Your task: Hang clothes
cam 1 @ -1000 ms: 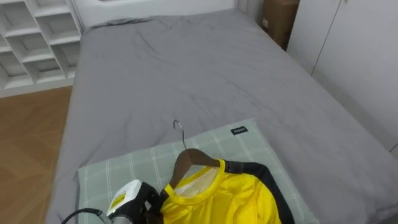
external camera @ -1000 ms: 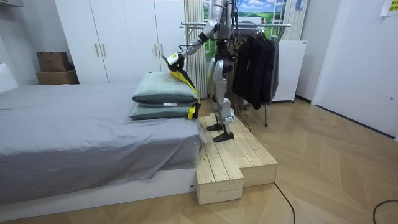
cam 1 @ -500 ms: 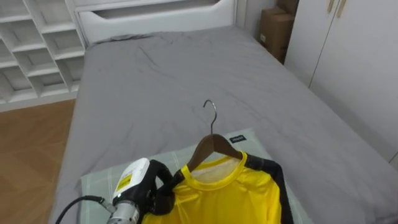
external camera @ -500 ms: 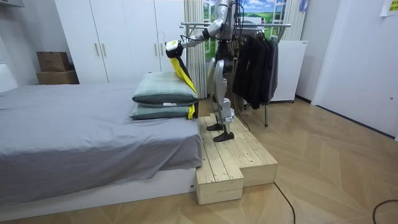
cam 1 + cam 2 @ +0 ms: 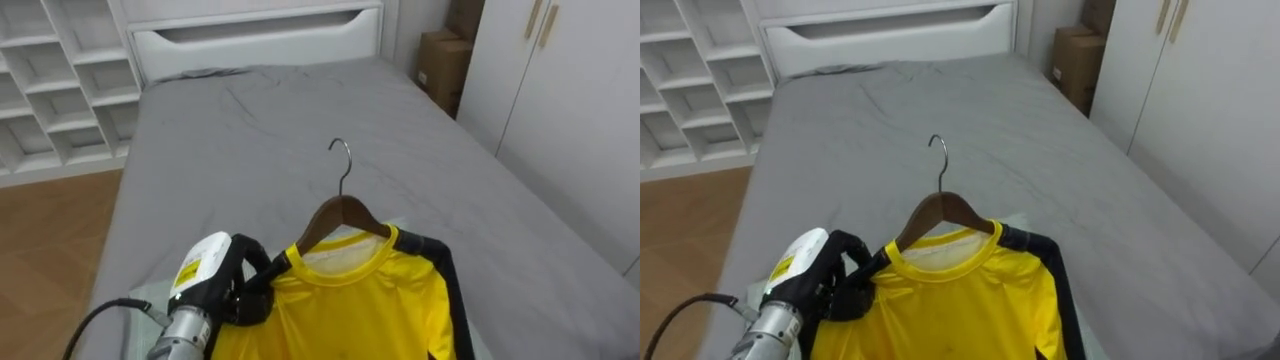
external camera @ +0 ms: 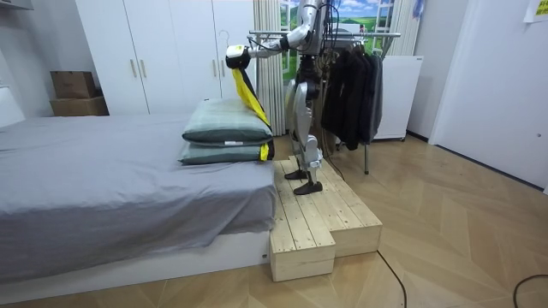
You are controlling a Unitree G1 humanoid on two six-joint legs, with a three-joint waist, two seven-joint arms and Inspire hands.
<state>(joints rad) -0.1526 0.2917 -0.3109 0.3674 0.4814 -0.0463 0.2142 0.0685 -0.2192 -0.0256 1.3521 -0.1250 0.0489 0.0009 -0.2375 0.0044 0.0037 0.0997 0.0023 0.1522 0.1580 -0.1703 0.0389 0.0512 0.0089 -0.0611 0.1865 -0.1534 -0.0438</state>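
A yellow shirt [image 5: 350, 300] with black sleeves hangs on a wooden hanger [image 5: 340, 212] whose metal hook [image 5: 343, 160] points up. My left hand [image 5: 235, 285] is shut on the shirt's shoulder, over the hanger's arm. In the room view the left hand [image 6: 233, 56] holds the shirt [image 6: 246, 90] high above two stacked green pillows [image 6: 227, 128] at the bed's foot, with the shirt's lower end trailing down to them. I stand on a wooden platform [image 6: 321, 214] facing the bed.
The grey bed [image 5: 300, 110] stretches ahead, with white shelves [image 5: 50, 80] on the left and a wardrobe [image 5: 570, 100] and cardboard box [image 5: 440, 65] on the right. Behind me a clothes rack [image 6: 342, 36] holds dark garments [image 6: 351, 85].
My left hand has raised the shirt and hanger up from the pillows. The eye view has tilted up towards the headboard.
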